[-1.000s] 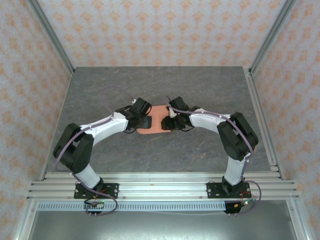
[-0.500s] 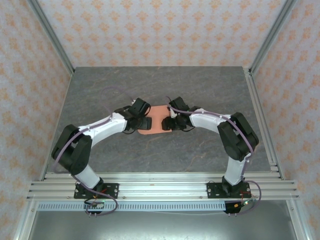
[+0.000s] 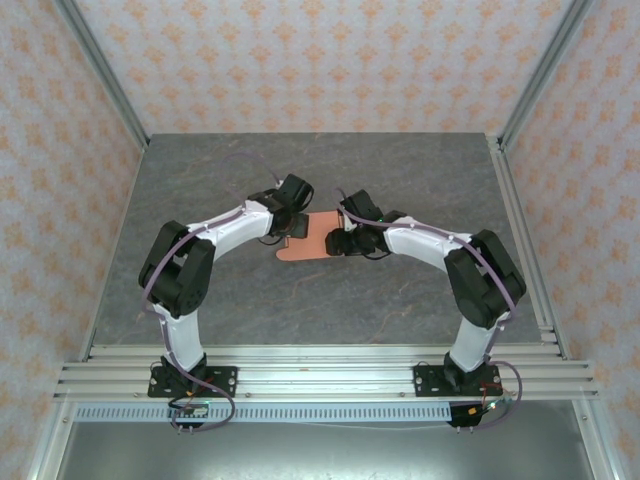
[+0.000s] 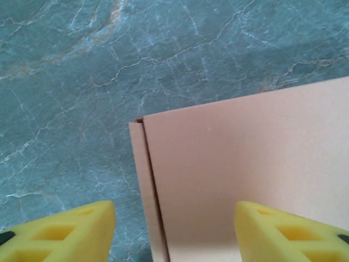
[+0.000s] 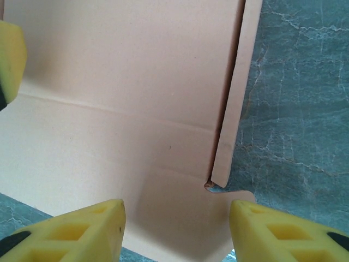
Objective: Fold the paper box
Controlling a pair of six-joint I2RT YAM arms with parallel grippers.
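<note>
The paper box [image 3: 308,243] is a flat salmon-orange sheet lying mid-table between my two grippers. Seen from the left wrist, the sheet [image 4: 245,164] has a narrow strip [image 4: 143,185] folded along its left edge. My left gripper [image 4: 174,234] hovers open over that edge, one yellow fingertip over the table and the other over the sheet. In the right wrist view the sheet [image 5: 125,109] shows a crease, a raised side strip [image 5: 237,93] and a rounded tab [image 5: 185,218]. My right gripper [image 5: 177,232] stands open over the tab. In the top view the left gripper [image 3: 296,222] and right gripper [image 3: 336,240] flank the sheet.
The grey marbled table [image 3: 400,180] stretches wide around the sheet. Patterned walls and metal frame posts [image 3: 525,95] close in the sides and back. A yellow fingertip of the left gripper [image 5: 8,60] shows at the upper left of the right wrist view.
The left arm has swung inward and its gripper has moved right and farther back onto the sheet's far left corner. The right arm has barely moved.
</note>
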